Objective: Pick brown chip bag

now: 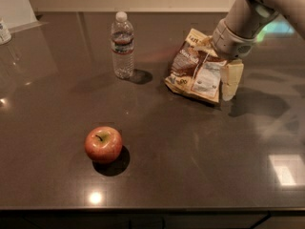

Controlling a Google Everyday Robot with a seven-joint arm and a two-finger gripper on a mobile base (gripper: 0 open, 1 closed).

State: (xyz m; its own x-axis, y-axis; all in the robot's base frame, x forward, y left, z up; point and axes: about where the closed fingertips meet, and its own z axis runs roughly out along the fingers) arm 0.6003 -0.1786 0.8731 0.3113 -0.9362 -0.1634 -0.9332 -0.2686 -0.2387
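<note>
The brown chip bag (190, 66) lies flat on the dark table (190, 156) at the back right; it is tan-yellow with a dark brown panel and a white label. My gripper (217, 67) hangs from the grey arm that comes in from the upper right, and it sits over the bag's right edge. Its cream fingers (231, 79) stand apart: one shows beside the bag's right side, the other near the bag's top corner. The gripper is open and holds nothing.
A clear plastic water bottle (123, 46) stands upright left of the bag. A red apple (103, 144) sits at the front left. A white object (4, 31) shows at the far left edge. The table's front edge runs along the bottom.
</note>
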